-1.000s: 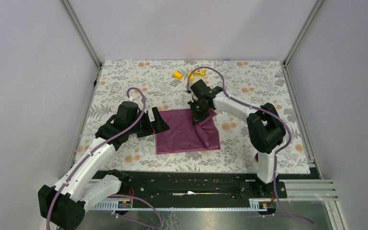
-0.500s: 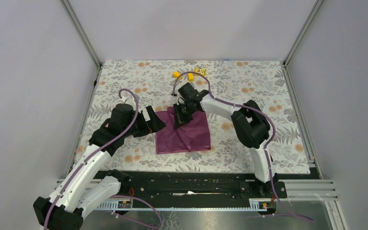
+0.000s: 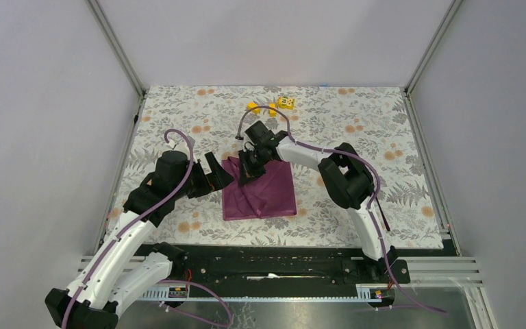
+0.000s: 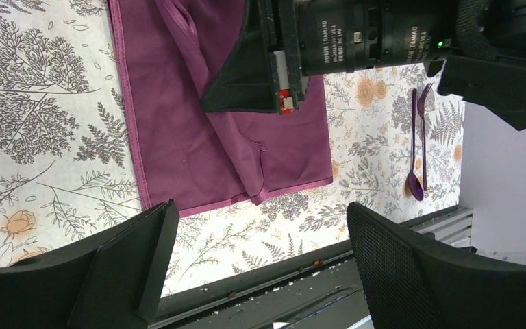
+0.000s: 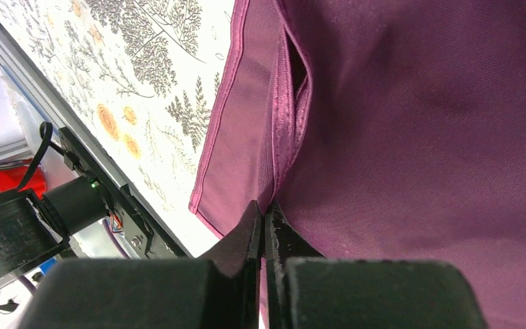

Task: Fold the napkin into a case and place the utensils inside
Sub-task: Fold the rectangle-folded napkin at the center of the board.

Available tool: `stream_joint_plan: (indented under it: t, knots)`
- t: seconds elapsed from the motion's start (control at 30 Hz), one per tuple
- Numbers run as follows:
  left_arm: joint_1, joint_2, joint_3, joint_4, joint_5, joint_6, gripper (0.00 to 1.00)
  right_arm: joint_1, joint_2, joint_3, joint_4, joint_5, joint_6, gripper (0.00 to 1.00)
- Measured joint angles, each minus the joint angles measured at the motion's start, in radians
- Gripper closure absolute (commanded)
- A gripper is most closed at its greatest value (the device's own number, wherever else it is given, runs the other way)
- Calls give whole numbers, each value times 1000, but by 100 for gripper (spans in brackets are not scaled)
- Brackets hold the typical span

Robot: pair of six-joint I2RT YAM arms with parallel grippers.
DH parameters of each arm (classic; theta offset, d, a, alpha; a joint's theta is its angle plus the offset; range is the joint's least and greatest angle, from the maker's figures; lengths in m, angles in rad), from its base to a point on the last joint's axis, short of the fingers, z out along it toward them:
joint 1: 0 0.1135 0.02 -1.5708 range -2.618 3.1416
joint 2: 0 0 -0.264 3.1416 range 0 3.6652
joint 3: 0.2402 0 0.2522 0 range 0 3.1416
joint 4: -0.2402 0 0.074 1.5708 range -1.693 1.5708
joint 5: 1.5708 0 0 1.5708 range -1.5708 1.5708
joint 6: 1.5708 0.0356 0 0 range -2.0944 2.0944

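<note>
The plum-purple napkin lies on the floral tablecloth, with its right part folded over to the left. My right gripper is over its far left corner, shut on a hem of the cloth; the fingertips pinch the fold. Just left of the napkin, my left gripper stands wide open and holds nothing. The dark purple spoon and fork lie side by side on the tablecloth to the right of the napkin in the left wrist view. In the top view they are partly hidden.
Small yellow blocks sit at the back of the table behind the right arm. A black rail runs along the near edge. Grey walls close in the left, the right and the back.
My right gripper has carried the napkin's edge leftwards across the cloth, so the napkin is narrower. The left arm has drawn back a little to the left, still open.
</note>
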Motion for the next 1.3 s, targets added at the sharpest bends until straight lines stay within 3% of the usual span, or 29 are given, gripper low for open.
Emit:
stream_joint_plan:
  t: [1.3]
  knots:
    - [0, 1, 0, -1, 8, 0, 1, 37, 82, 88, -7, 58, 84, 98]
